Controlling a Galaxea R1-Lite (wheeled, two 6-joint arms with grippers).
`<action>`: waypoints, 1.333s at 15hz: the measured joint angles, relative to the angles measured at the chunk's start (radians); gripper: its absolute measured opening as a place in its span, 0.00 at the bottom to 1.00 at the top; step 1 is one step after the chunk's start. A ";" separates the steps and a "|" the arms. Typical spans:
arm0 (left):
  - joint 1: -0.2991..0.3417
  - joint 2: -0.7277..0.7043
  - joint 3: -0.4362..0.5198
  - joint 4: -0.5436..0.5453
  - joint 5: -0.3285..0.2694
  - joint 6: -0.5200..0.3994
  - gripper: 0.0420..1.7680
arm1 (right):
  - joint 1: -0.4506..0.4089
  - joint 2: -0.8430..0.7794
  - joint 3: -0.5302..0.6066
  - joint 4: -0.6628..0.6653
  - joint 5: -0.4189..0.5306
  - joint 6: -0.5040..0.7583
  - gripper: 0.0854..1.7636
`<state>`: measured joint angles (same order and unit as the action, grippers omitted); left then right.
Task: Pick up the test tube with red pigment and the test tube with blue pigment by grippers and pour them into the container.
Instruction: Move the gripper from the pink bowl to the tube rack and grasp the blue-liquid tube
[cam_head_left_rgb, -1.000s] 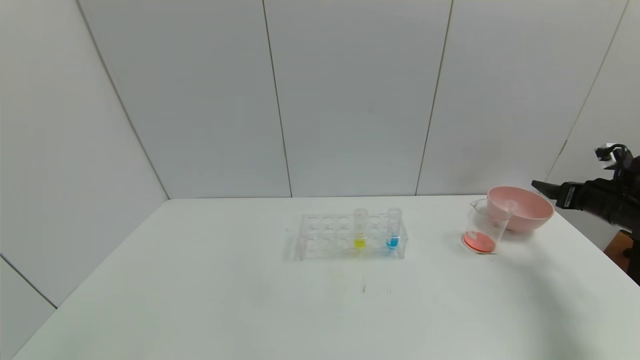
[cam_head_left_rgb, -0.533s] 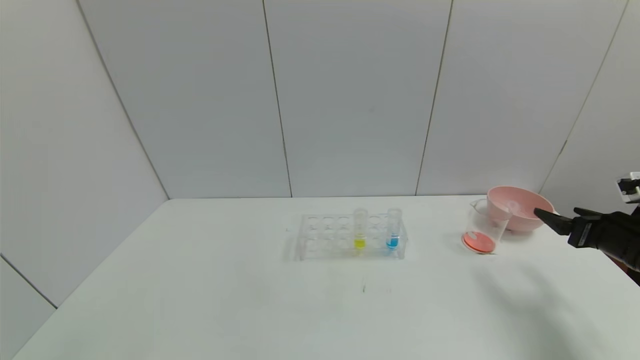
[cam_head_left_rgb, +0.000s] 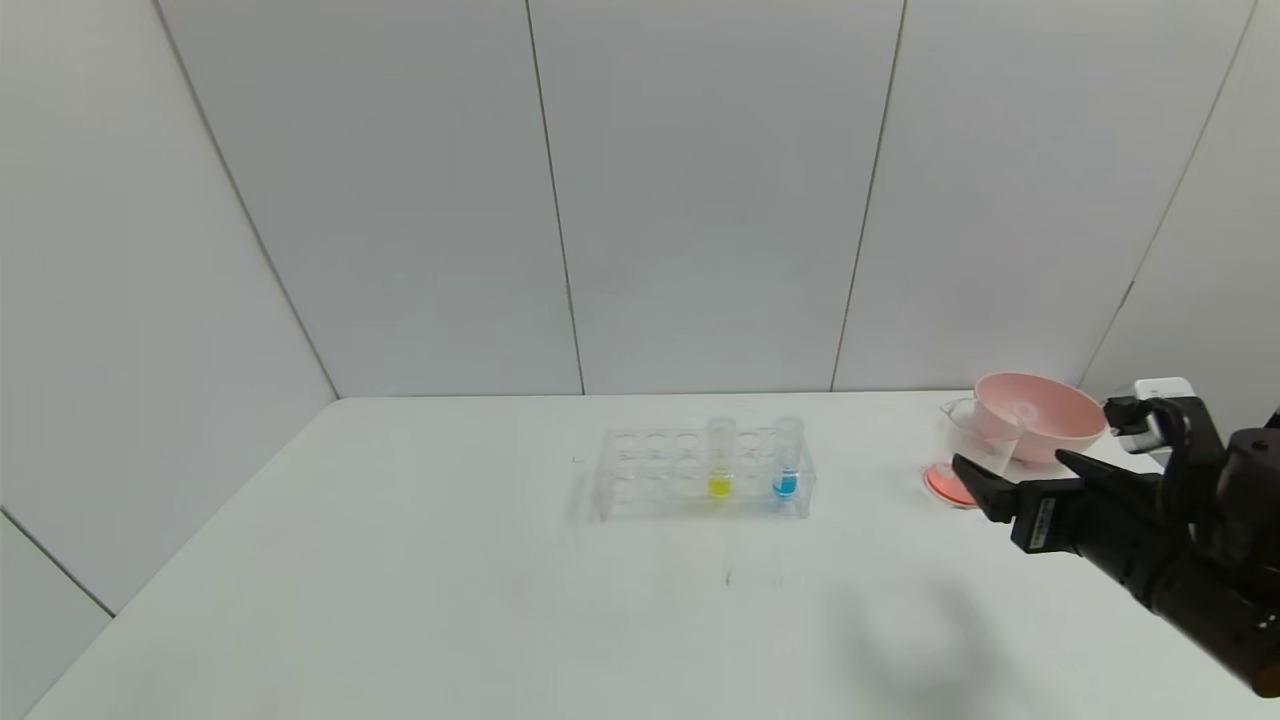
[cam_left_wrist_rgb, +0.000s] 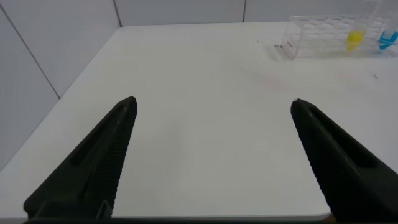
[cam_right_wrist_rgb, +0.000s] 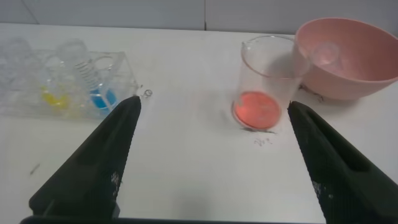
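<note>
I see a white table (cam_head_left_rgb: 400, 600) set against pale grey panelled walls (cam_head_left_rgb: 700, 200) with thin seams, evenly lit.

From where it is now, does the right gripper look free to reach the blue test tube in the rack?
Probably yes. The right gripper is open beside the beaker, and bare table lies between it and the blue test tube at the rack's near end; only the yellow tube stands alongside.

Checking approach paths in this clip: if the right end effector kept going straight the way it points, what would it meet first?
Probably the container, which holds red liquid: the right end effector is open, and the beaker sits ahead in that gap, toward its right side. The tube rack lies off to the left of that line. Depth is uncertain.
</note>
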<state>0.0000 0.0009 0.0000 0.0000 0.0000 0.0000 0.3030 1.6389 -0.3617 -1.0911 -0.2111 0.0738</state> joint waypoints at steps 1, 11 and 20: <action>0.000 0.000 0.000 0.000 0.000 0.000 1.00 | 0.077 0.003 -0.010 0.000 -0.067 0.011 0.96; 0.000 0.000 0.000 0.000 0.000 0.000 1.00 | 0.415 0.328 -0.342 -0.005 -0.457 0.062 0.96; 0.000 0.000 0.000 0.000 0.000 0.000 1.00 | 0.392 0.486 -0.471 -0.007 -0.460 0.061 0.96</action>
<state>0.0000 0.0009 0.0000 0.0000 0.0000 0.0000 0.6947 2.1249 -0.8332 -1.0977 -0.6711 0.1351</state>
